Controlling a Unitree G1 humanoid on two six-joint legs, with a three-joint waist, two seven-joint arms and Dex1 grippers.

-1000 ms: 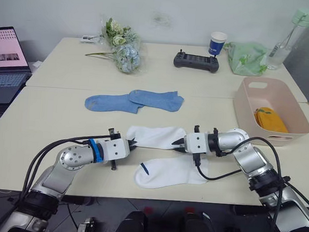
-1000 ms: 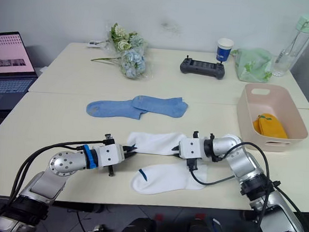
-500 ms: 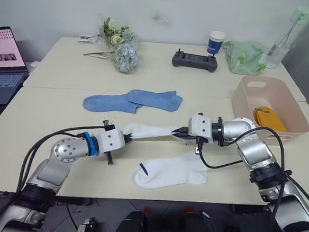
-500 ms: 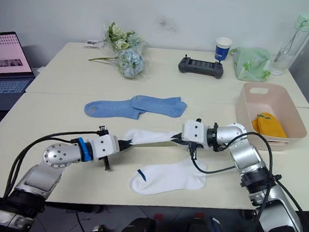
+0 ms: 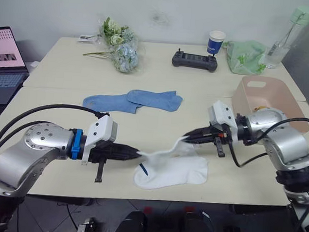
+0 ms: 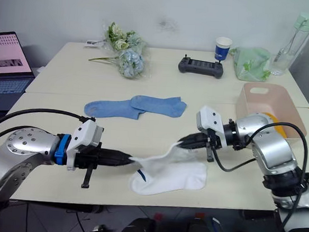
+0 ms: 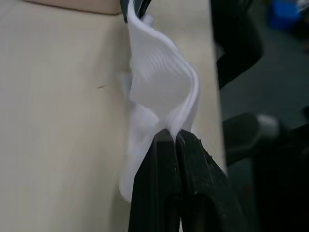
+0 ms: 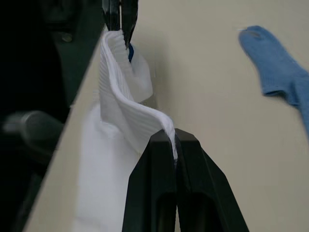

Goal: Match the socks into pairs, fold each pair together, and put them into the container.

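Jaws of the left gripper [image 6: 131, 158] and right gripper [image 6: 180, 143] are each clenched on one end of a white sock [image 6: 159, 155], stretched between them just above its mate [image 6: 174, 177] on the bench [image 6: 48, 111]. Long axes roughly align. The container [image 6: 250, 109] lies nearer the right arm.

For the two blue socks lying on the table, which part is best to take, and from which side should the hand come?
Probably the far ends of the blue socks: they lie flat and overlap in the middle, one end toward each arm. Coming from above, the left hand could pinch the left end and the right hand the right end, once both release the white sock.
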